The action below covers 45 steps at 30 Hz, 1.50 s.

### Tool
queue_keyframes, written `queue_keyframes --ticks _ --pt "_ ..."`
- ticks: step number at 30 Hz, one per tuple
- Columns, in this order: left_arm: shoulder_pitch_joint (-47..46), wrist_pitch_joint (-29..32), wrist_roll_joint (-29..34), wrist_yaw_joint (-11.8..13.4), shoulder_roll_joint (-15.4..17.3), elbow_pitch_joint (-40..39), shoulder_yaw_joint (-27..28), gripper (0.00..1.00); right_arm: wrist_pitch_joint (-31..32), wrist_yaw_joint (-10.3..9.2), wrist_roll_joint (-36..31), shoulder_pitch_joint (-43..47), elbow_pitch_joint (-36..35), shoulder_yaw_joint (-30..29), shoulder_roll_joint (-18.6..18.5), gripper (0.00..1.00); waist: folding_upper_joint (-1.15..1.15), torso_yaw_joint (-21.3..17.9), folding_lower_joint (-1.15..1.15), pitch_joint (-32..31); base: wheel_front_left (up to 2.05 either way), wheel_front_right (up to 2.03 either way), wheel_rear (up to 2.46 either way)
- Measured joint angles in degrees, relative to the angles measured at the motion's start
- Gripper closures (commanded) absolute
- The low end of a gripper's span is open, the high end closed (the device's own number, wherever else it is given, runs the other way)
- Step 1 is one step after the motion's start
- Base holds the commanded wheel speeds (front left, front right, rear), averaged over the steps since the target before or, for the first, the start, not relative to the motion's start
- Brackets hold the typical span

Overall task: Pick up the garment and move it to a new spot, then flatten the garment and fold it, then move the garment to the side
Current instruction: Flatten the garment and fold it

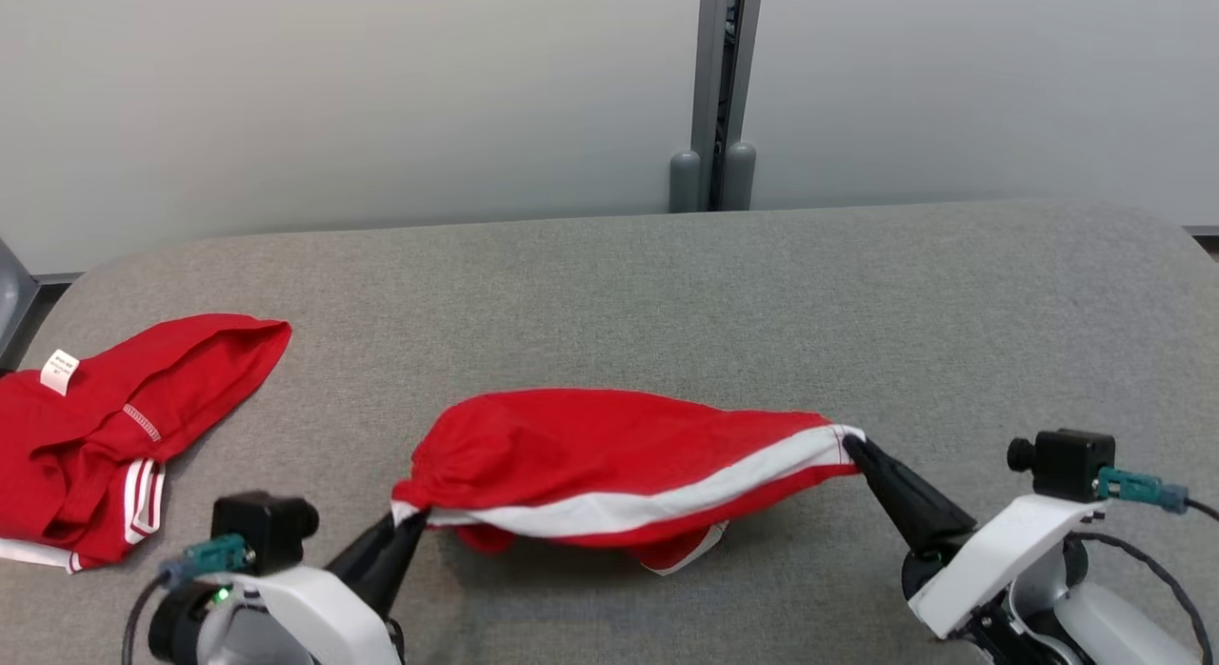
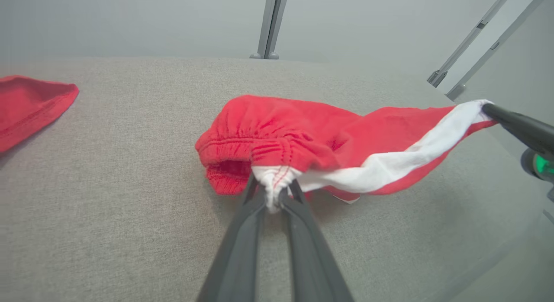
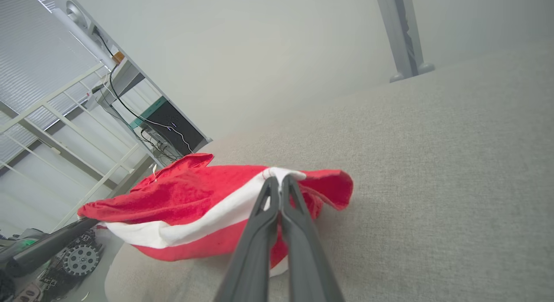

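Note:
A red garment with a white side stripe (image 1: 619, 455) hangs stretched between my two grippers, just above the grey table (image 1: 667, 293). My left gripper (image 1: 409, 517) is shut on the garment's elastic waistband end (image 2: 273, 181). My right gripper (image 1: 850, 444) is shut on the other end, at the white stripe (image 3: 279, 174). The cloth (image 3: 194, 198) sags in the middle, and a hem dangles below it toward the table. In the left wrist view the right gripper's dark fingers (image 2: 515, 124) pinch the stripe's far tip.
A second red garment (image 1: 105, 427) with white trim and a white label lies crumpled at the table's left edge. A grey post (image 1: 719, 93) stands behind the table against the pale wall. Shelving and cables (image 3: 130, 107) stand off to one side.

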Motion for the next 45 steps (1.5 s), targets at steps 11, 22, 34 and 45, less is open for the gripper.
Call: queue_keyframes --ticks 11,22,34,45 --pt "-22.62 5.76 -0.31 -4.56 4.48 9.66 0.89 1.0 5.34 0.0 0.09 -16.62 -0.01 -1.36 1.93 1.0 0.0 -2.21 0.0 6.83 0.0 0.0 0.0" --pt "-56.47 10.82 -2.65 -7.14 5.65 25.76 -2.83 1.0 7.87 0.0 2.43 -44.1 7.46 1.19 0.9 1.0 0.0 -3.95 0.0 19.77 0.0 0.0 0.0" --pt "-84.56 5.79 -1.99 -7.56 7.61 38.57 -11.58 1.0 5.66 0.01 4.59 -69.39 16.48 2.3 -1.51 1.0 0.0 -5.28 0.0 32.12 0.0 0.0 0.0" --pt "-104.11 -13.02 0.58 -7.62 3.94 51.67 -16.96 1.0 -6.19 0.03 2.91 -87.08 25.22 2.54 -2.2 1.0 0.0 -6.6 0.0 38.47 0.0 0.0 0.0"
